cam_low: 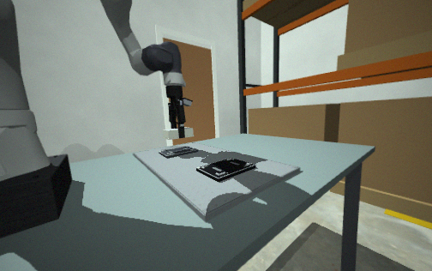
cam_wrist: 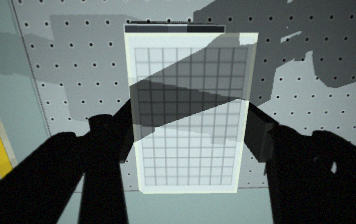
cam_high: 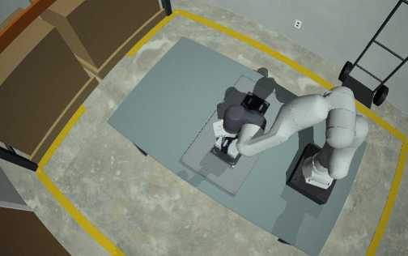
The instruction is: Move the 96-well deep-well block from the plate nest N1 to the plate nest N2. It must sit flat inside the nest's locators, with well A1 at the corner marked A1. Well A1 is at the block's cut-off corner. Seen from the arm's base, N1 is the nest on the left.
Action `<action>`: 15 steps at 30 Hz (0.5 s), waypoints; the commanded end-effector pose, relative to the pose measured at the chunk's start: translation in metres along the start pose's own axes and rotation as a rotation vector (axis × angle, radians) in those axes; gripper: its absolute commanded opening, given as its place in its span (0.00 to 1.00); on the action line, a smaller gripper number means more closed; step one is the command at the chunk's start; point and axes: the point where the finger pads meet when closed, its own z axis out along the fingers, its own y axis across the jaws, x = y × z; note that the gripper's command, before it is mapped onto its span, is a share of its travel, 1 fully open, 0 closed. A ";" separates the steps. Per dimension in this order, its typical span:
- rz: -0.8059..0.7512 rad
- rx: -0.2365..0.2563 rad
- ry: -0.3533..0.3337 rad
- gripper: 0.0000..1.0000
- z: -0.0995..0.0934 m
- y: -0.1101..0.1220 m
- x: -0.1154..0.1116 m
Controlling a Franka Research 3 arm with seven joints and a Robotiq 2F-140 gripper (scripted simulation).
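The white 96-well deep-well block (cam_wrist: pixel 190 165) (cam_low: pixel 177 133) hangs level in the air a little above the perforated board. My gripper (cam_wrist: pixel 186 109) (cam_low: pixel 178 128) is shut on the block's two long sides. Straight below it lies the dark, empty nest N1 (cam_low: pixel 178 152) (cam_high: pixel 217 153). Nest N2 (cam_low: pixel 225 167) (cam_high: pixel 256 101) lies apart on the same board and is empty. In the overhead view the wrist hides most of the block.
The nests sit on a grey perforated board (cam_low: pixel 184 180) (cam_high: pixel 210 170) on the blue-grey table (cam_high: pixel 170 93). The arm's base (cam_high: pixel 312 178) stands at the table's edge. Shelving with cardboard boxes (cam_high: pixel 36 77) stands beyond the table, and a hand truck (cam_high: pixel 364 77) stands behind the base.
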 end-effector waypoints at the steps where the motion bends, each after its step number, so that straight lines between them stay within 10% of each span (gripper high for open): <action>1: -0.026 0.000 0.003 0.60 -0.001 0.011 0.002; 15: -0.026 0.000 0.003 0.60 -0.001 0.051 0.004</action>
